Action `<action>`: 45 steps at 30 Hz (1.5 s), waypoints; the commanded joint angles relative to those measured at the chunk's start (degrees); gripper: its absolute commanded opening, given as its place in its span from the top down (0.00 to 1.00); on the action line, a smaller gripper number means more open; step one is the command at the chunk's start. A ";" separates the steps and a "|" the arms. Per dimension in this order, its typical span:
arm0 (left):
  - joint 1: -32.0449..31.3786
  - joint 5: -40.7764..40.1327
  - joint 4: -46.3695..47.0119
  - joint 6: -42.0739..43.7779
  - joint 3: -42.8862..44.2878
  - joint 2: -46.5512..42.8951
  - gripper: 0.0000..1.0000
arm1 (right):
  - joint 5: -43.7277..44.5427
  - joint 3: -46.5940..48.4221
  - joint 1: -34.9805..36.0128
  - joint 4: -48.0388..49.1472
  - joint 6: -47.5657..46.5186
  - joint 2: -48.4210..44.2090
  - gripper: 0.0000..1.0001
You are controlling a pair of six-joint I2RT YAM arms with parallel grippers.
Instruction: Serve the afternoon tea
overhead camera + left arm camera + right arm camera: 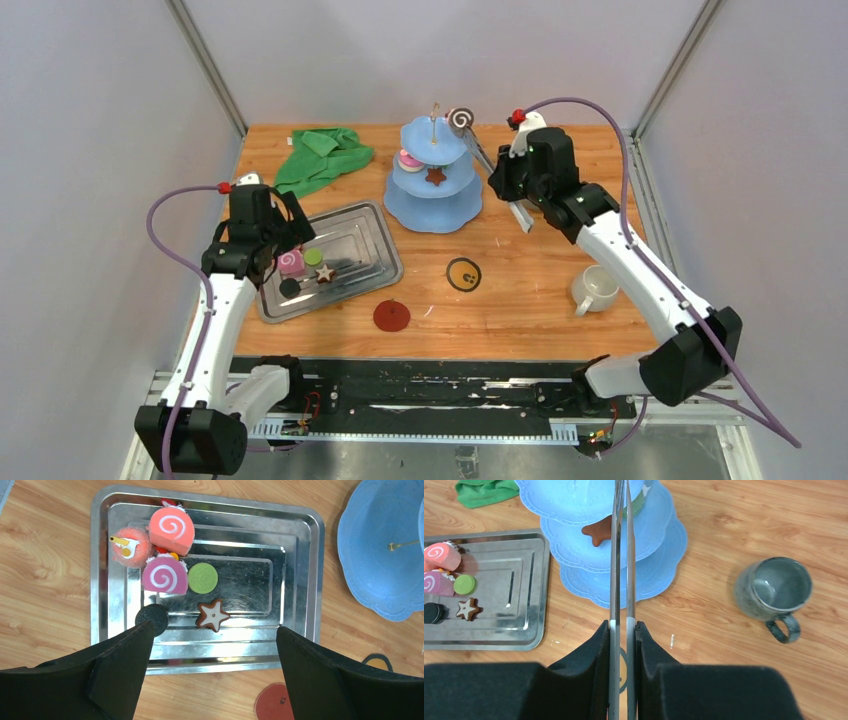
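the right end effector (622, 627) is clenched on metal tongs (621, 555) that pinch a brown swirl roll (461, 119) above the top of the blue stand (432, 218). the roll looks light and squashy, so pinch its sides softly. the left end effector (215, 630) is released, left of the stand.

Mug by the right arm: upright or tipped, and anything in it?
Upright and empty. The mug stands mouth up, handle to the side, and the right wrist view looks down onto its bare bottom.
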 commanded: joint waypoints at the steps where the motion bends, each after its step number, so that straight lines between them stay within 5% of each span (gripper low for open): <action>1: 0.44 -0.18 0.07 0.28 0.01 -1.04 0.04 | -4.24 3.29 -0.55 3.82 1.15 1.94 0.99; 19: 0.44 -0.53 -0.38 0.53 0.36 -1.21 0.03 | -9.13 5.00 -0.57 3.62 3.39 7.75 0.99; 29: 0.40 -0.61 -0.55 0.47 0.20 -1.52 0.04 | -6.78 4.65 -0.57 3.46 3.82 6.44 0.60; 45: 0.43 -0.08 -0.51 0.51 0.09 -1.50 0.04 | -6.90 -1.55 -0.57 1.77 3.19 -5.60 0.60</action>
